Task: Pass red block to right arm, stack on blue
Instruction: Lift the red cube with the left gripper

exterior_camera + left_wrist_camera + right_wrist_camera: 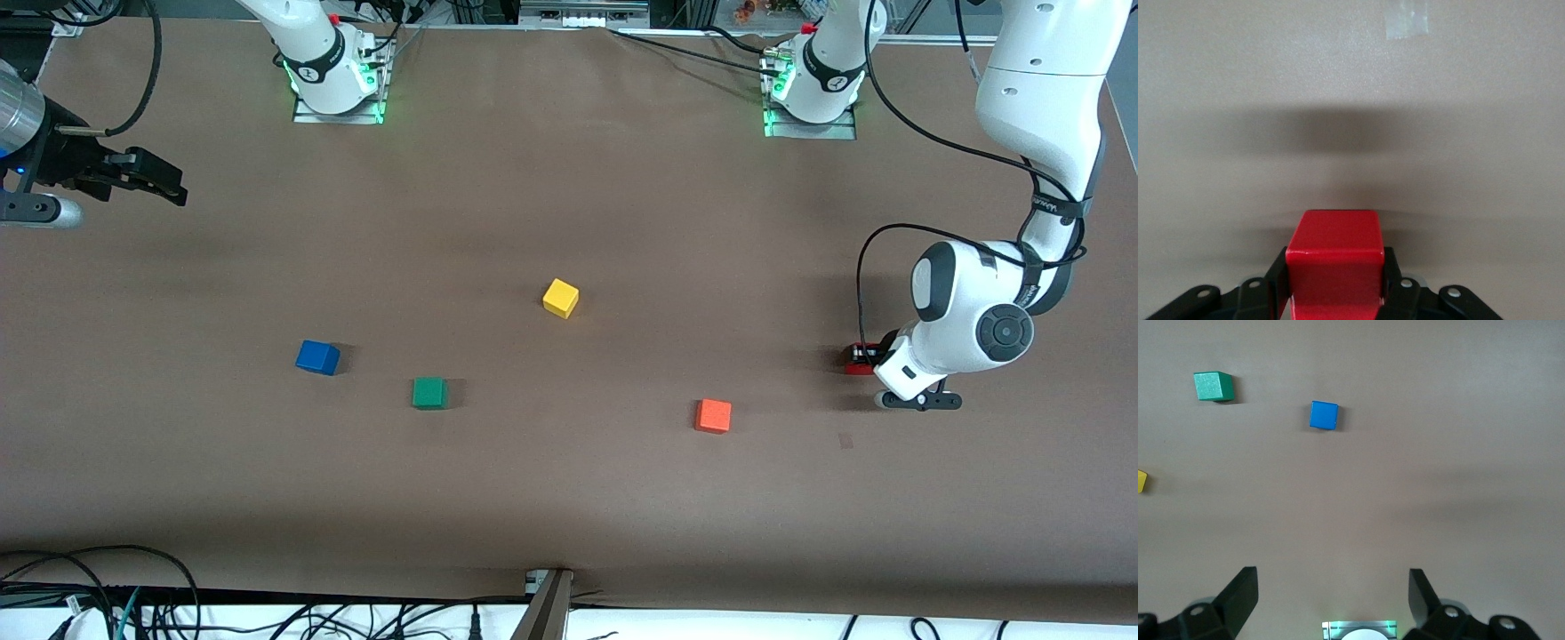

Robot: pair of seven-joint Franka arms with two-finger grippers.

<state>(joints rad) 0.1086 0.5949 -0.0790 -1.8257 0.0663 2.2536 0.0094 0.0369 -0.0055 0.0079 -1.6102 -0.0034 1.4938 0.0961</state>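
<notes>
Hiding most of the small bright red cube (857, 359), the left end effector (1335, 293) clamps it on the brown counter (569, 498). The right end effector (1333, 600) waits, fingers apart.

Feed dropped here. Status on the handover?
Left end effector shut on red block, at table. Right end effector open, waiting. Blue block clear.

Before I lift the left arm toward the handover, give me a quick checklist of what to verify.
1. Left gripper jaws shut on the red block: ok.
2. Red block clear of the other cubes, with the orange block well apart: ok.
3. Right gripper jaws open to receive: ok.
4. Right gripper waiting at its own end of the table, not yet near the handover spot: not ok.
5. Blue block top bare for stacking: ok.
6. Grip firm enough to lift: cannot tell.
</notes>
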